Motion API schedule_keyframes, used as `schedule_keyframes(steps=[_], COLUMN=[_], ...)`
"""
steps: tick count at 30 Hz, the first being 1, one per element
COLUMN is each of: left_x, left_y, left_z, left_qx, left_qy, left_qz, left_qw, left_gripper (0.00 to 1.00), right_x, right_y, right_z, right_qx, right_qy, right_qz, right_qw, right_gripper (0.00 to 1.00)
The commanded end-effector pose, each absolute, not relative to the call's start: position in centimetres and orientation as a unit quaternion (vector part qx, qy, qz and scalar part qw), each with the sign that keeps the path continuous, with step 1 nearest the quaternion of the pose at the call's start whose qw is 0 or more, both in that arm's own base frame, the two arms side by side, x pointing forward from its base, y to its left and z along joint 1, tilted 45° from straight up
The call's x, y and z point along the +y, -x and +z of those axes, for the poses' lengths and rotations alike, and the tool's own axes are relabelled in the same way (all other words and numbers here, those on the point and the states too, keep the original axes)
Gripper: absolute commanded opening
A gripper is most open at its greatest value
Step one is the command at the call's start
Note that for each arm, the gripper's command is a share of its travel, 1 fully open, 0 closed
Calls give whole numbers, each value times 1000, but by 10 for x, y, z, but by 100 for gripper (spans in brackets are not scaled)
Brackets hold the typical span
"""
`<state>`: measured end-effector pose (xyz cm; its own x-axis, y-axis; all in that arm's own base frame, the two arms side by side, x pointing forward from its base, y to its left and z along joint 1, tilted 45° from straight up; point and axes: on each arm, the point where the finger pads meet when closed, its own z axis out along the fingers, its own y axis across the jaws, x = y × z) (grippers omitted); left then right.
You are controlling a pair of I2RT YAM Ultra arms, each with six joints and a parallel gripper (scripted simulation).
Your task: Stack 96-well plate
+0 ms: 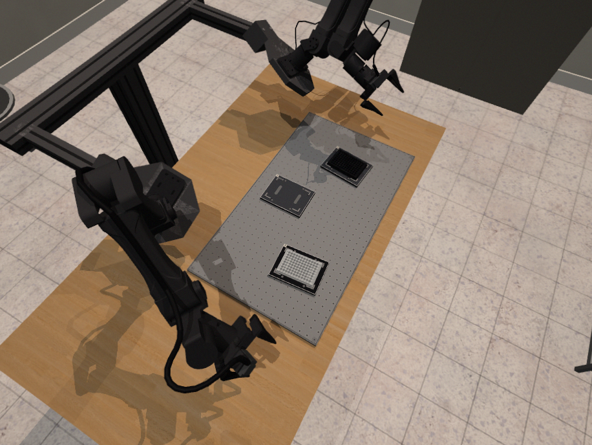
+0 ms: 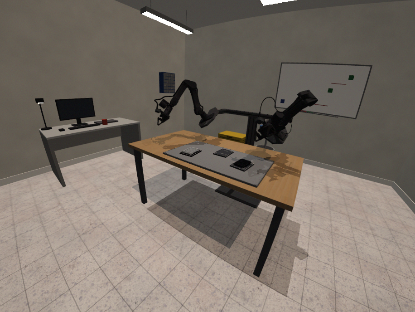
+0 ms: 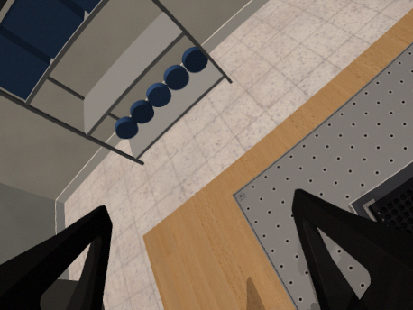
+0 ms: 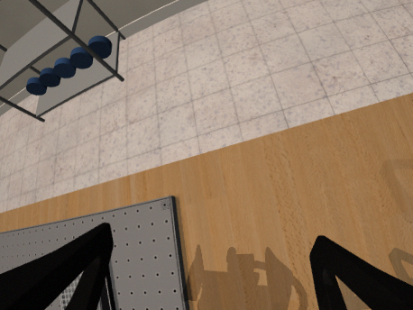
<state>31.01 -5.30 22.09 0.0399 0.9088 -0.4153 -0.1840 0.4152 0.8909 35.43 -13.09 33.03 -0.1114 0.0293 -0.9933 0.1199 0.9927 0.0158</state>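
Your 96-well plate (image 1: 346, 163) (image 2: 243, 163) (image 3: 399, 213) is black, a low rectangular block with a dense grid of dark round wells, and it sits in N1 (image 1: 356, 182) (image 2: 234, 165) (image 3: 383, 186); you'll see its long axis run across the board's length, away from the arms' side, parallel to that of the pale plate (image 1: 300, 267) (image 2: 190, 150) in N2 (image 1: 276, 273) (image 2: 191, 154); which corner is cut, you cannot tell at this size. Your left gripper (image 1: 391, 101) (image 2: 257, 131) (image 3: 200, 208) and right gripper (image 1: 263, 358) (image 2: 158, 117) (image 4: 215, 242) both have their fingers spread wide, with nothing between them, well apart from both plates.
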Motion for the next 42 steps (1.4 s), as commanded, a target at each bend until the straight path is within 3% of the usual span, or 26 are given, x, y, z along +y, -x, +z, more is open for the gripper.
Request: schedule_keyframes(steps=[1, 18, 25, 32, 34, 42], left_x=[-54, -54, -40, -57, -57, -71], left_y=[-310, -310, -308, -321, -321, -326], left_z=[223, 223, 202, 125, 125, 60], left_qx=[544, 544, 607, 710, 710, 777], left_qy=[-331, -331, -249, -216, -216, -207], left_qz=[427, 427, 397, 322, 322, 270], left_qw=[643, 643, 642, 588, 588, 529], left_gripper=[100, 100, 100, 100, 100, 100], right_x=[-130, -130, -122, -34, -34, 109], right_y=[-353, -353, -380, -443, -443, -449], right_z=[337, 337, 330, 259, 259, 164], right_qx=[739, 739, 726, 741, 741, 750], right_qy=[-46, -46, -21, 63, 63, 186], right_qz=[-37, -37, -77, -79, -79, -69], right_qw=[671, 671, 683, 664, 664, 631], right_gripper=[100, 100, 100, 100, 100, 100])
